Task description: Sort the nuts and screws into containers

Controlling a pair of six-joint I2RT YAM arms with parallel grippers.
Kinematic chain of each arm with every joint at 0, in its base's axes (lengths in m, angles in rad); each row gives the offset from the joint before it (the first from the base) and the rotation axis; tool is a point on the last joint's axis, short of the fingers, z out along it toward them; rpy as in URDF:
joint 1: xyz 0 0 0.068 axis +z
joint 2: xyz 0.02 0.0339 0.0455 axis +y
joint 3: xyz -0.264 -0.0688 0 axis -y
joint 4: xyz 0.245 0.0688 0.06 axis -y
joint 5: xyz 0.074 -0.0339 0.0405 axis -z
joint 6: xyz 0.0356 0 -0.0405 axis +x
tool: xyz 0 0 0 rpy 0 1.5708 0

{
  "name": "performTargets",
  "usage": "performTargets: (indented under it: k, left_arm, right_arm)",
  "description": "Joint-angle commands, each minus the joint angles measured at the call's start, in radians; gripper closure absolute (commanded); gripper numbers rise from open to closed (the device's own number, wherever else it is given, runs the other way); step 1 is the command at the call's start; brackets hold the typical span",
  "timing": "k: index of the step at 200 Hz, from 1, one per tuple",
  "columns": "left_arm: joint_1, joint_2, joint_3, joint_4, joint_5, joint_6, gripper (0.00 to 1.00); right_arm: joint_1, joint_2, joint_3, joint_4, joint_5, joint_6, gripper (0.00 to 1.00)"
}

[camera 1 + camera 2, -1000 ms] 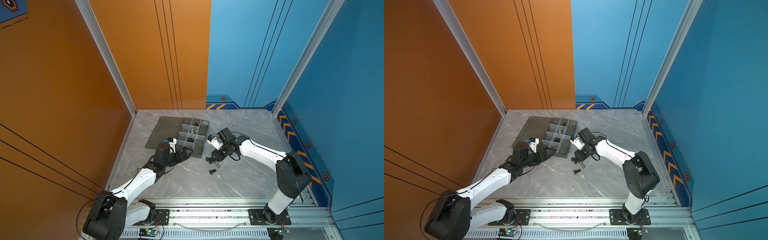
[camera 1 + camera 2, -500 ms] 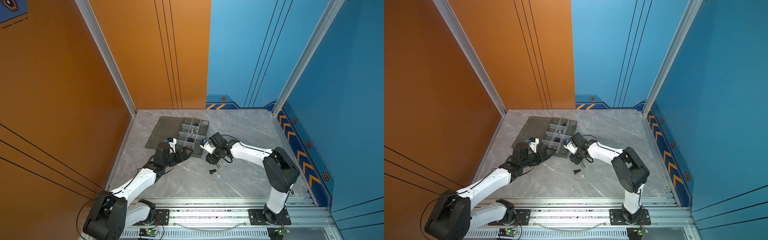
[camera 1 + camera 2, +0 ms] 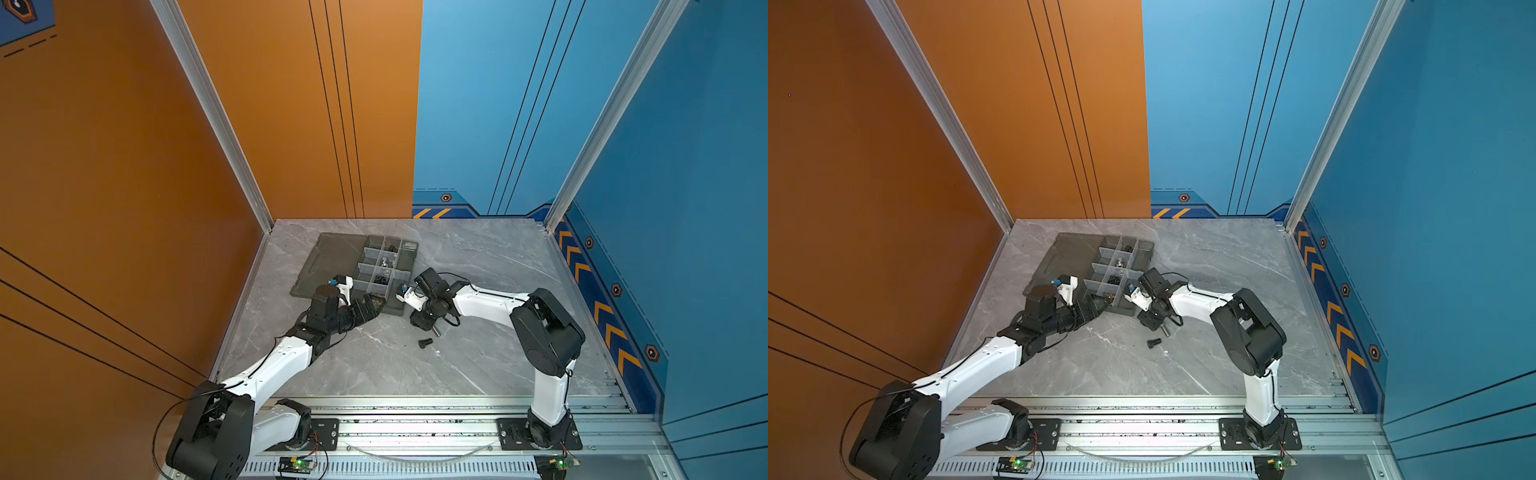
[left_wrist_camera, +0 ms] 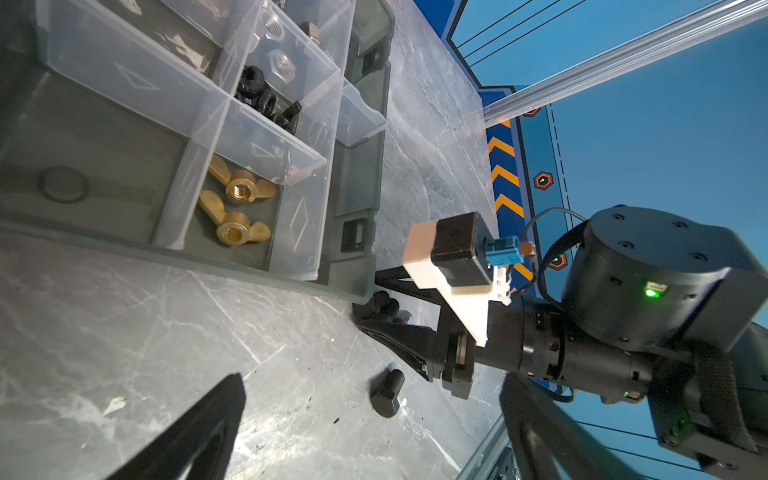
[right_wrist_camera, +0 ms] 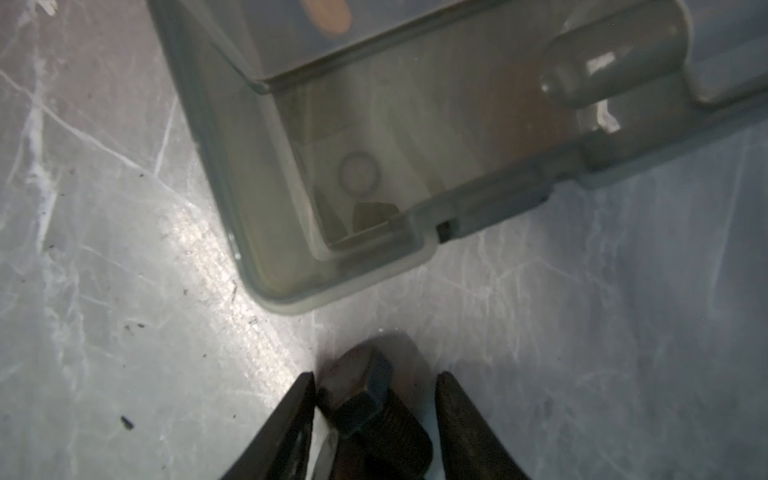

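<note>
Black screw (image 5: 365, 395) flat on table (image 5: 104, 249), just beside organizer tray (image 5: 249, 199) corner. Bracketed by right gripper (image 3: 420, 323): half-spread, one finger (image 5: 291, 415) against head, other apart (no clamp yet). Step, by judgement: picking screw. Next: close fully on head, lift clear of rim, carry over into tray. Second black screw (image 3: 424, 343) loose nearby. Left gripper (image 3: 371, 306) spread wide, empty, at tray's near corner, beside cell of brass wing nuts (image 4: 241, 189).

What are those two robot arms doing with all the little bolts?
They're sorting small metal bits into a tray. The right arm's fingers are around a black screw on the table beside the tray's corner, not yet squeezing it. The left arm's fingers hang wide open and empty nearby. Another black screw lies loose.
</note>
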Motion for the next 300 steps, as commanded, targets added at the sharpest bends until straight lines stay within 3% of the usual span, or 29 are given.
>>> performTargets:
  k: [1,32,65,147,300]
  left_arm:
    - [0.006,-0.002,-0.003,0.015,-0.001,-0.002,0.02]
    - [0.006,0.003,-0.005,0.022,-0.001,-0.003,0.02]
    - [0.008,0.016,-0.008,0.037,0.004,-0.007,0.02]
    - [0.008,0.020,-0.011,0.047,0.010,-0.008,0.02]
    - [0.006,0.012,-0.011,0.046,0.013,-0.006,0.02]
  right_arm:
    - [0.007,0.024,0.032,-0.001,0.020,-0.028,0.51]
    - [0.040,0.043,0.034,0.002,0.025,-0.031,0.53]
    - [0.050,0.053,0.040,-0.013,0.041,-0.027,0.65]
    - [0.051,0.032,0.007,-0.032,0.072,-0.016,0.73]
    - [0.045,0.002,-0.030,-0.040,0.087,-0.008,0.64]
